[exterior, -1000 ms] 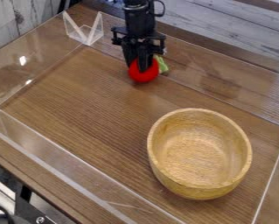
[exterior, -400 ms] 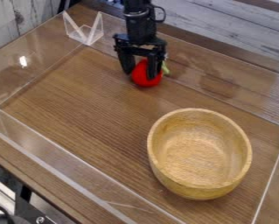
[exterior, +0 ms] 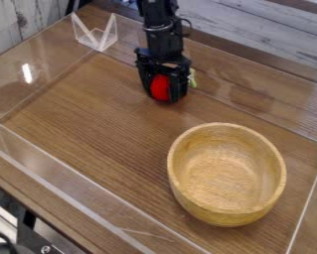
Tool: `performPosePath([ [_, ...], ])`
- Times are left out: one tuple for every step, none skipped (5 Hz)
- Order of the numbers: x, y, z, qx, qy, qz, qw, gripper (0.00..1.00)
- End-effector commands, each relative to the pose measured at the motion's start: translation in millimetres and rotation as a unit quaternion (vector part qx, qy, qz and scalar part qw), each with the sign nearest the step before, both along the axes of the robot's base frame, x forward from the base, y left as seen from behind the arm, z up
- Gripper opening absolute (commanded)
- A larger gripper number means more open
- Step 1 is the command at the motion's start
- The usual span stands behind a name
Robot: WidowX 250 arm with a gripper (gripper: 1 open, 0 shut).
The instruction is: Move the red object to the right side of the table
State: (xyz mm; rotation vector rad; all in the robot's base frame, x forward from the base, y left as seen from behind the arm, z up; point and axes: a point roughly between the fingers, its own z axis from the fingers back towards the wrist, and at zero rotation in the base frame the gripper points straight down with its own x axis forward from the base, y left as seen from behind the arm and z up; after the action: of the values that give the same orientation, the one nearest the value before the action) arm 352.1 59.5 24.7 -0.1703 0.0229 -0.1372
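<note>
Black hand [exterior: 164, 89] points straight down, fingers closed on either side of the red toy fruit [exterior: 161, 87], pinching it. Fruit is small, round and glossy, resting on the brown wood-grain bench [exterior: 81, 119] toward the far edge. Low clear acrylic walls [exterior: 68, 184] rim the bench. Round, smooth light-wood bowl [exterior: 228, 174] sits well apart, nearer the camera.

Bare tabletop [exterior: 94, 119] spreads wide at left and centre, open to passage. At near right the wooden bowl [exterior: 228, 172] blocks the way. Low clear acrylic walls [exterior: 68, 189] hem every edge. The gripper [exterior: 162, 87] straddles the red object [exterior: 161, 87] at far centre.
</note>
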Motion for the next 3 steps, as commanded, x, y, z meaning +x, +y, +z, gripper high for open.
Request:
performPosePath([
  [9.8,-6.4,53.0,0.036,-0.053,0.02,0.9977,0.0],
  [17.8,-33.3,84.7,0.063,-0.076,0.033,0.9946,0.0],
  [23.0,-65.2,95.7,0.065,-0.083,0.014,0.9943,0.0],
])
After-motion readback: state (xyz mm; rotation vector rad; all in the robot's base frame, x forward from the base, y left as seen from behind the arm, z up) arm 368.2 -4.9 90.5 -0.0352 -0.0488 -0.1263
